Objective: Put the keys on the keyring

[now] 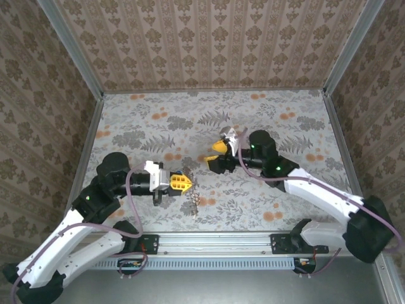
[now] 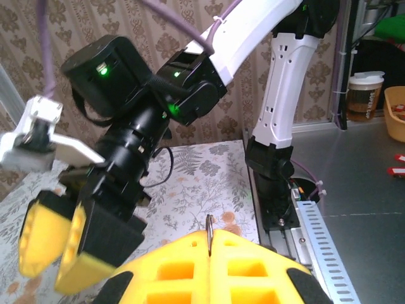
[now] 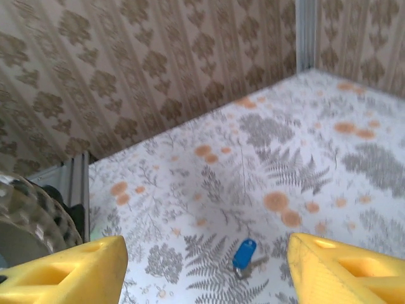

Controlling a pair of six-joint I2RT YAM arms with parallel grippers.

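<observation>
Both arms, left arm [image 1: 69,234] and right arm [image 1: 323,193], rise from the rail [image 1: 215,244] at the near edge and reach in over the table [image 1: 190,120]. The table has a fern-print top and papered walls [image 1: 209,44] on three sides.

Top view: the left gripper [image 1: 185,183] points right and the right gripper [image 1: 214,154] points left, tips near each other but apart.

Left wrist view: the right arm's black wrist and yellow fingers [image 2: 41,244] block much of the table behind. Off the table to the right stands a lidded cup [image 2: 366,95], contents unclear. Beside it is an orange tub [image 2: 391,126], cut by the frame edge, with something reddish inside that can't be identified.

On the left gripper the fingers [image 2: 253,272] are pressed together, with a thin metal bit of the keyring [image 2: 209,235] pinched upright in the seam. In the top view the keyring [image 1: 194,199] trails just below those fingertips; hanging or lying on the table, can't tell.

On the right gripper the fingers [image 3: 69,272] are wide apart, nothing in them. The key [image 3: 244,253], blue head and silver blade, lies flat on the table between them, touching neither.
</observation>
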